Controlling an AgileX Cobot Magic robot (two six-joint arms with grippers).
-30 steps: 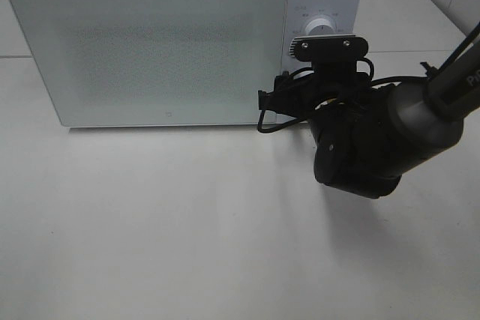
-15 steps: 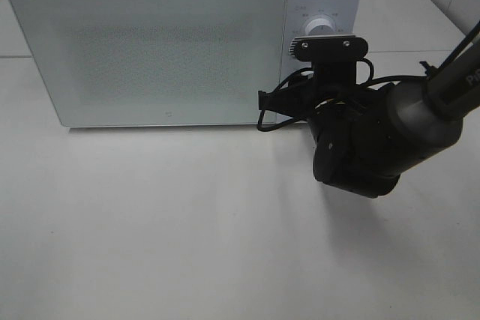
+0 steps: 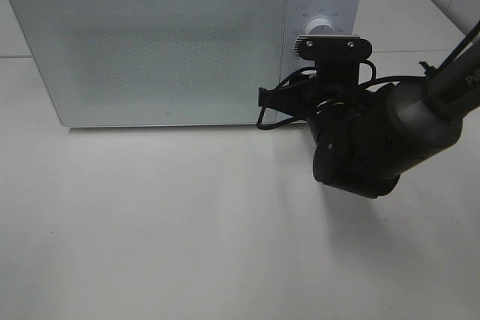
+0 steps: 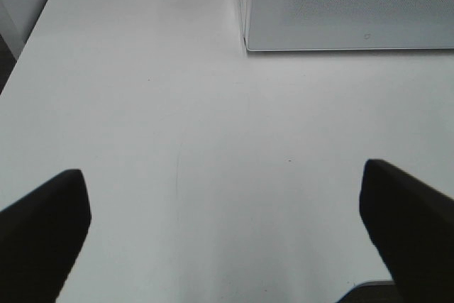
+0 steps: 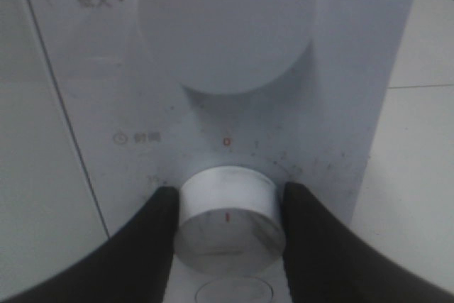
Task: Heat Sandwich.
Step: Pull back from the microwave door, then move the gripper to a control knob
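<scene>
Microwave (image 3: pixel 165 50) door shut, contents hidden; R hand (image 5: pixel 228 200) grips timer knob (image 5: pixel 227 223).

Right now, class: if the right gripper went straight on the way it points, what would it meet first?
The timer knob: the right gripper straddles it, fingers seemingly touching its sides. Further on, the fingertips would probably reach the control panel behind it.

One microwave (image 3: pixel 150 43) sits on one bench (image 3: pixel 187 245). It has two knobs: upper knob (image 5: pixel 227 23), lower knob (image 5: pixel 228 221). Two tools show: left tool (image 4: pixel 223 196), right tool (image 5: pixel 228 207).
</scene>
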